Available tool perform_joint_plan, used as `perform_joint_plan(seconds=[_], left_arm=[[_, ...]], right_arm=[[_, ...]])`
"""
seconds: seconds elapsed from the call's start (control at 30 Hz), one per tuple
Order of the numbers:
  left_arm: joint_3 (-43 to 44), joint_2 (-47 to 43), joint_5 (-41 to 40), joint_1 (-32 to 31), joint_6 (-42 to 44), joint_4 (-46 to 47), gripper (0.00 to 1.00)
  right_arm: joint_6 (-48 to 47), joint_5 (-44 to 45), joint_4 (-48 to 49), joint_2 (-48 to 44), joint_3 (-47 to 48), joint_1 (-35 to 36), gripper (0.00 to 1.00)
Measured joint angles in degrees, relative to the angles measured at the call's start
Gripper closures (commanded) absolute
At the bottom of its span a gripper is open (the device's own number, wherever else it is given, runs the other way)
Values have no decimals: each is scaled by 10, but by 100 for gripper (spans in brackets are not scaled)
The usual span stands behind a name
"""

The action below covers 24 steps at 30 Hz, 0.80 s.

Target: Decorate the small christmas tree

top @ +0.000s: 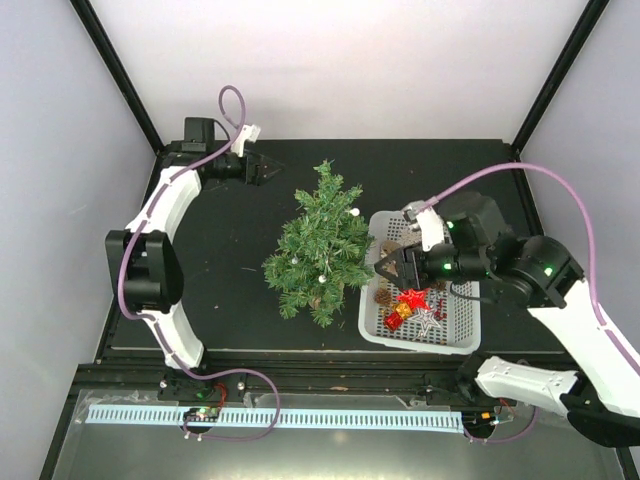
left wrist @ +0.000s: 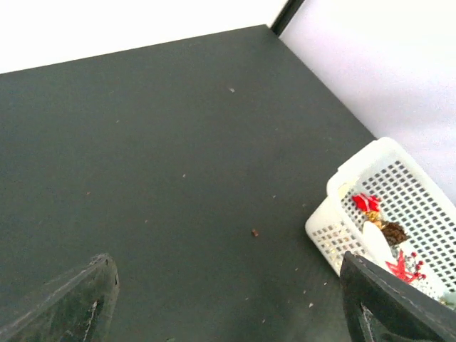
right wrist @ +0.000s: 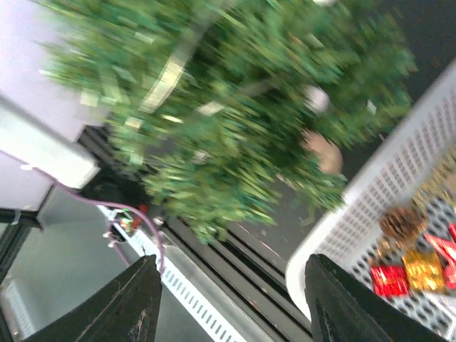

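Observation:
The small christmas tree (top: 320, 245) lies on the black table, tip to the back, tan base (top: 316, 300) near the front; white balls hang on it. It fills the upper middle of the right wrist view (right wrist: 235, 107), blurred, with its base (right wrist: 324, 153) showing. The white basket (top: 380, 330) to its right holds a pine cone (top: 382, 296), red and gold parcels (top: 398, 314) and a red star (top: 413, 299). My right gripper (top: 388, 267) is open and empty over the basket's left rim (right wrist: 356, 228), beside the tree. My left gripper (top: 268, 172) is open and empty at the back left, a short way left of the tree's tip.
Black frame posts rise at the back corners. The table's front rail (top: 300, 375) and a white slotted cable strip (top: 270, 418) run along the near edge. In the left wrist view the basket (left wrist: 335, 228) sits at the right on the bare black table (left wrist: 178, 164).

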Motion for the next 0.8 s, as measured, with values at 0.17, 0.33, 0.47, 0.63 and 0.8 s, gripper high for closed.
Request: perform_joint_plan(seconds=[0.17,0.33,0.47,0.63,0.8], left_arm=[[-25,-24,-29,8,24,-22,13],[-27,-46,-59,8,58,-63,13],[-59,-67,-75,8,62,-68,13],[-97,-84,-80,8,63,-72,13],[-99,-87,-81,8,71,-82,13]], right_arm=[[42,51,-8,-6,-95,-41,44],[48,77,-20,53,-132,-111,48],[46,79,-8,106,-160,-144,52],[45,61,19,144,-223,-160,53],[41,40,42,163,-268,-169,47]])
